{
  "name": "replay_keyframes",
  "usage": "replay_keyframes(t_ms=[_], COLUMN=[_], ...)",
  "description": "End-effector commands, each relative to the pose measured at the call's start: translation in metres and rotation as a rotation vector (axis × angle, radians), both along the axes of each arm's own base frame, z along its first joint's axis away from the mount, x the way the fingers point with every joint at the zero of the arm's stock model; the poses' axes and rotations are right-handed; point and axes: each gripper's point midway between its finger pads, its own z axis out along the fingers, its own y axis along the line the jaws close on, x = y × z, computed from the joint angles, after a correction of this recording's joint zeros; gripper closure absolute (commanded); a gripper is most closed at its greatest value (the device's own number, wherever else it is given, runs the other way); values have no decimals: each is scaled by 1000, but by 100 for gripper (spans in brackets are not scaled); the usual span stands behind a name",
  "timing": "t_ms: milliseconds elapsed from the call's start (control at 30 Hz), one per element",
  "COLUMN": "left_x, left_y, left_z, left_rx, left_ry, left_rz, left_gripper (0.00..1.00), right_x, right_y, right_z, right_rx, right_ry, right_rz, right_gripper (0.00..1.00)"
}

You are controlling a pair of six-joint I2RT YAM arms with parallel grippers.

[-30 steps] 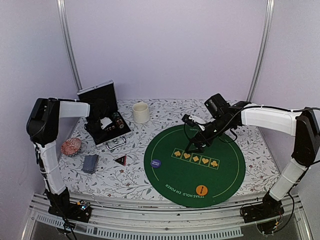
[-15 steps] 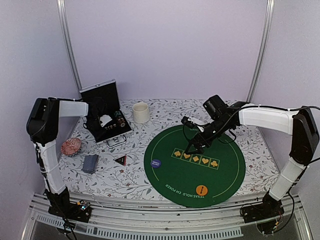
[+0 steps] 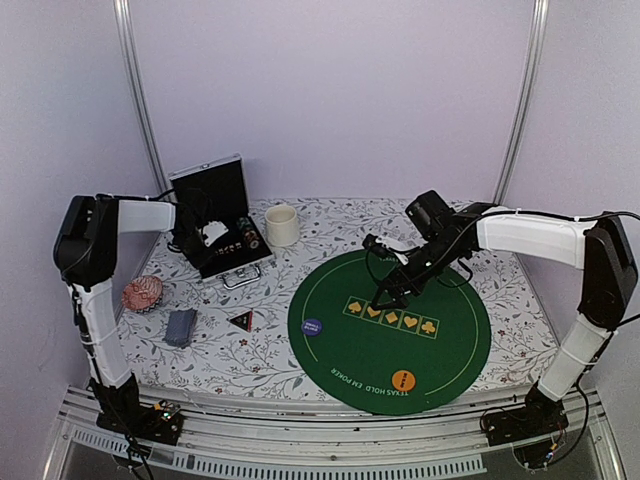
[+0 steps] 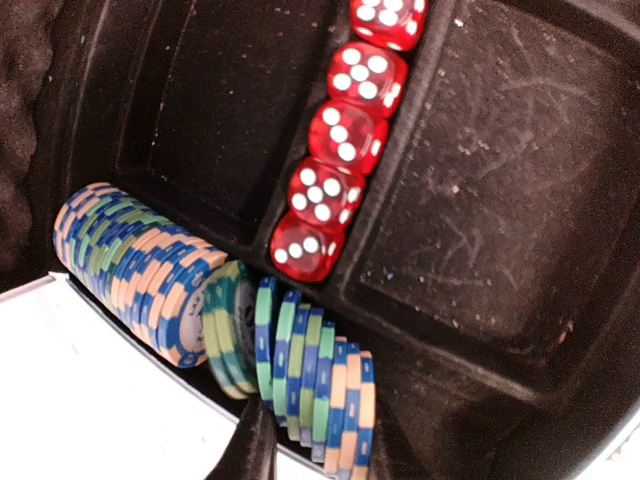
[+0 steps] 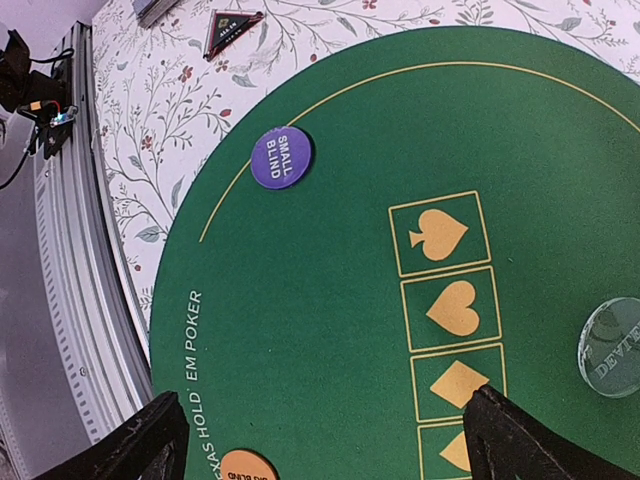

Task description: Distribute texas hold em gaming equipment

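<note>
Left wrist view: top die of the red row is clipped by the top edge. Chip row at the case wall is clipped at the bottom. From above, the left gripper is buried in the case, jaws hidden. Right wrist view: orange disc clipped at the bottom, clear disc at the right, card deck at the top, by the table edge.

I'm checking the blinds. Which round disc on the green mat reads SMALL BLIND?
The purple disc, at the left edge of the mat. The orange disc lies at the mat's near edge, and the clear disc lies beside the suit boxes.
</note>
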Motion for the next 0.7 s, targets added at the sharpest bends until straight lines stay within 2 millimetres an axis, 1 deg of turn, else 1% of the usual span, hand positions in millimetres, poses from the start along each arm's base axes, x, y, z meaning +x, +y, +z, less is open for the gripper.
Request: replay_keyframes(t_ms=[0,33,67,167,233,300,400,500,567,600,667], left_x=[18,17,17,15,18,22,25,20,12,5,-12], left_y=[-27,-29,-30,-36,-33,-30,-32,-38,-48,-60,-92], left_z=[-6,-6,-5,6,19,36,75,108,131,142,161], left_rx=[-90,-100,-113,-150,-151,-155,-207,-290,-356,-401,-488], left_ry=[-29,-23,-20,-25,-57,-99,-181,-226,-246,-249,-247], left_rz=[-83,-84,-83,-84,-52,-11,44,101,132,136,103], left_gripper=[90,98,100,100,100,100,100,100,100,100,100], right_x=[3,3,3,4,4,7,11,19,24,26,30], right_y=[4,4,4,5,5,6,6,5,3,3,1], right_z=[4,5,4,5,7,9,14,23,30,35,44], right_rx=[16,16,15,16,18,18,19,17,19,24,31], right_ry=[16,17,19,23,23,17,1,-37,-66,-78,-106], right_rz=[5,4,5,1,-2,-9,-26,-62,-85,-99,-128], right_gripper=[3,3,3,3,4,4,4,5,5,5,5])
